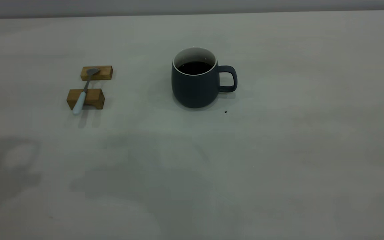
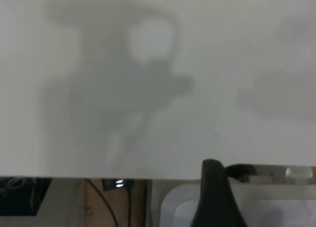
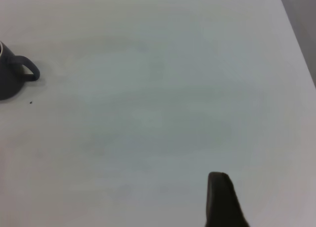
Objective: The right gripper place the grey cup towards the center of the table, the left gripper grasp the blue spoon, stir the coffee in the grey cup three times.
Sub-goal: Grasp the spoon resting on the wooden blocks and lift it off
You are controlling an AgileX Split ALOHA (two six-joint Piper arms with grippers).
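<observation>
The grey cup [image 1: 195, 83] stands upright near the middle of the table [image 1: 278, 150], its handle pointing right, with dark coffee [image 1: 195, 67] inside. The right wrist view catches its handle side [image 3: 6, 81] far off. The blue spoon [image 1: 84, 90] lies across two wooden blocks at the left, bowl on the far block and pale handle over the near one. Neither arm appears in the exterior view. My left gripper [image 2: 213, 197] shows only as a dark tip over the table's edge. My right gripper [image 3: 219, 200] is a dark tip above bare table, far from the cup.
Two tan wooden blocks [image 1: 103, 72] [image 1: 95, 96] hold the spoon. A tiny dark speck [image 1: 225, 112] lies just right of the cup's base. Arm shadows fall on the front left of the table. Past the table's edge [image 2: 98, 176] are cables and a white object.
</observation>
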